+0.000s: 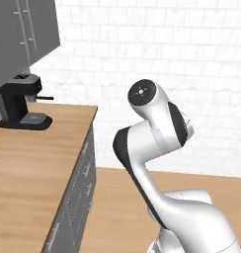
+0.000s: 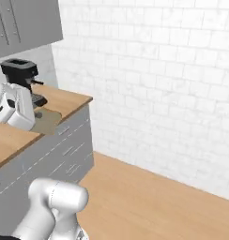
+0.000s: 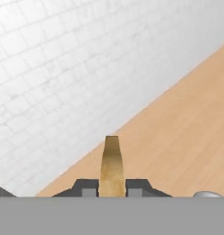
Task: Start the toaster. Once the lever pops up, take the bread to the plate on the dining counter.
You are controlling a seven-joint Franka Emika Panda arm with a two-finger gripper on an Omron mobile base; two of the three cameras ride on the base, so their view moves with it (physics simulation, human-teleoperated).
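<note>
White tiled wall and wood floor lay ahead, a wood table (image 1: 28,168) with a black coffee machine (image 2: 21,77) alongside. Both fingers (image 3: 88,187) pinched the bread (image 3: 111,167) edge-on; carrying it level and slowly seemed wise until the plate appeared.

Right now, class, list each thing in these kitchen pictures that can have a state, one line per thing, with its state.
gripper: shut on the bread, a finger on each face.
bread: held edge-on between the fingers, off the worktop, sticking out past the fingertips.
coffee machine: upright on the wood worktop by the wall.
wall cabinet: doors closed.
</note>
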